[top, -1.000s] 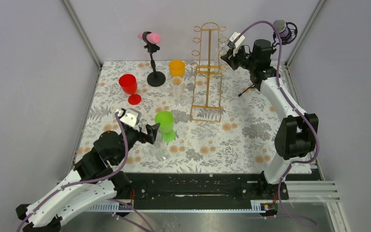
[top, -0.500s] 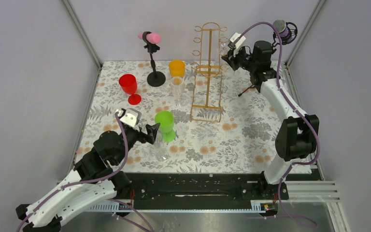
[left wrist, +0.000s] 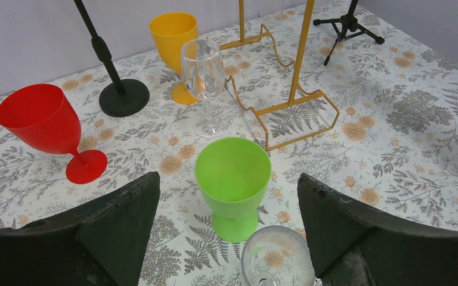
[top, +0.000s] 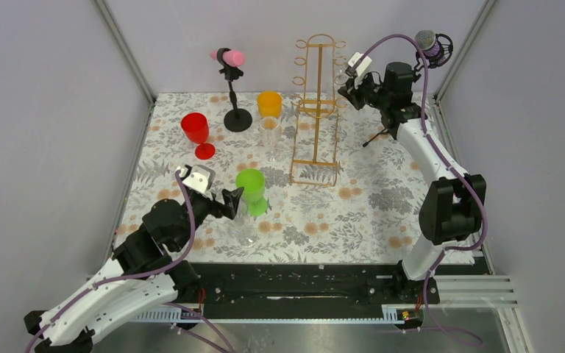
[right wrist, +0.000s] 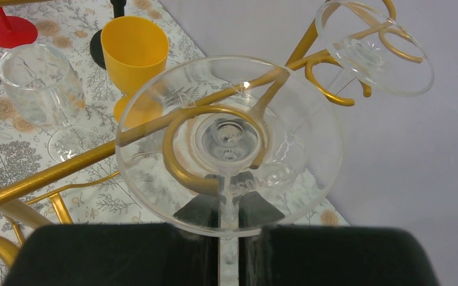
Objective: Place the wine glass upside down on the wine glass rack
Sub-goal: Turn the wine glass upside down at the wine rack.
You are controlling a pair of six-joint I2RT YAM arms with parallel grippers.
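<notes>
The right gripper (right wrist: 229, 229) is pinched nearly closed on the stem of the clear wine glass (right wrist: 229, 143), up at the far right of the table. The glass is upside down, foot uppermost. Its stem runs straight out from the fingers, and its long axis stands roughly upright alongside the wine glass rack (top: 316, 103).

In the right wrist view a gold ring hook (right wrist: 176, 149) curls around the stem just at the foot. I cannot tell whether the foot is bearing on it. The coming move probably turns on this: the stem looks to be inside the ring, so the foot needs lowering onto it before the grip is let go.

The left gripper (left wrist: 226, 185) is spread wide and holds nothing, well apart from the rack, so the right arm is the nearer one.

By count:
- One rack.
- Four clear glasses:
  - the held one
  - one hung (right wrist: 373, 47) on the neighbouring hook
  - one standing (left wrist: 203, 68) beside the rack base
  - one (left wrist: 274, 259) just below the left fingers
- Three coloured goblets: green (left wrist: 232, 173), red (left wrist: 39, 119) and orange (left wrist: 173, 36).
</notes>
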